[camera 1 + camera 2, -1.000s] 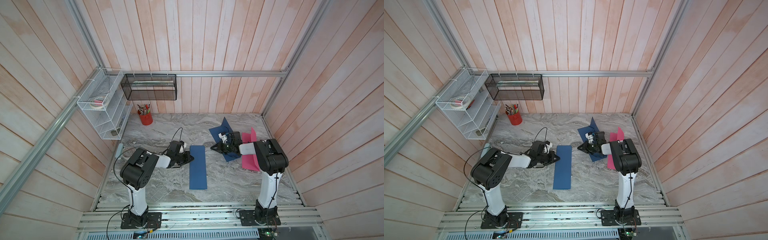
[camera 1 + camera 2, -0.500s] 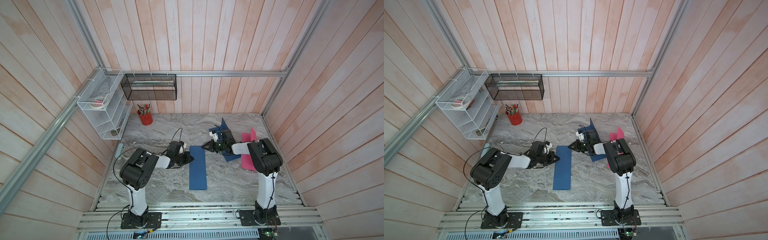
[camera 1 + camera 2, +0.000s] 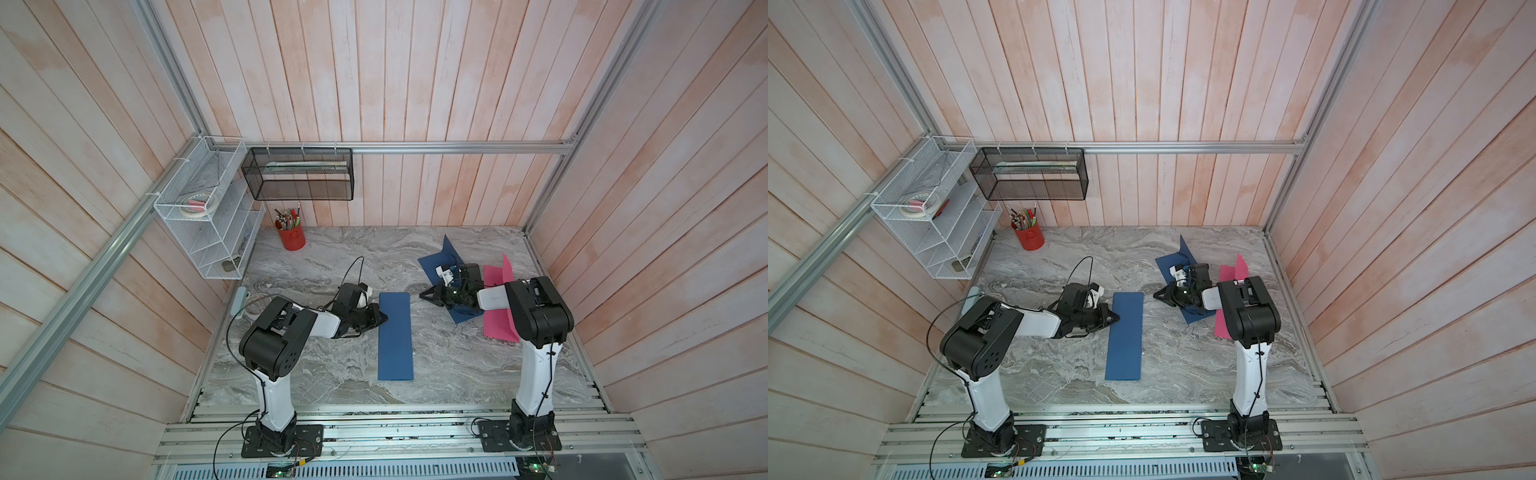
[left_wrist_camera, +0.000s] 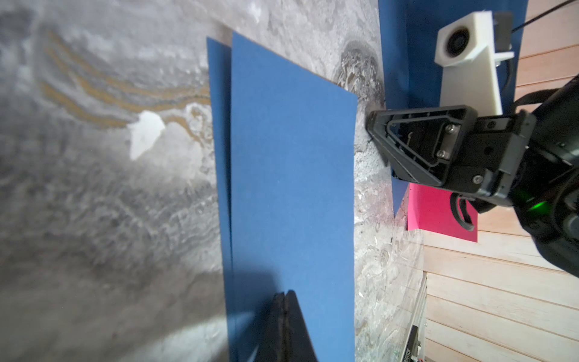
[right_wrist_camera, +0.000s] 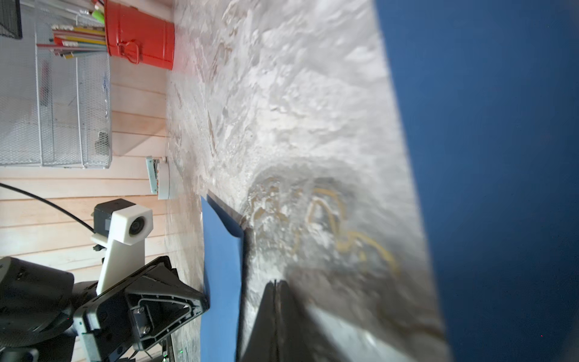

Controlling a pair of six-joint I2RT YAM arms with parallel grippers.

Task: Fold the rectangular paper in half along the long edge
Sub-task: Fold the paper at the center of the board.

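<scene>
**Fold looks made; pressing and release left**

The dark blue rectangular paper lies mid-table on the grey marbled table top as a long narrow strip. The left wrist view shows two stacked layers, with the lower layer peeking out along one edge, so the halves are not flush. The left gripper has its jaws closed on nothing, tip over the strip's long edge; contact is unclear. The right gripper, also closed and empty, sits over bare table near the strip's far corner. Likely remaining: flatten the crease, then withdraw.
</scene>
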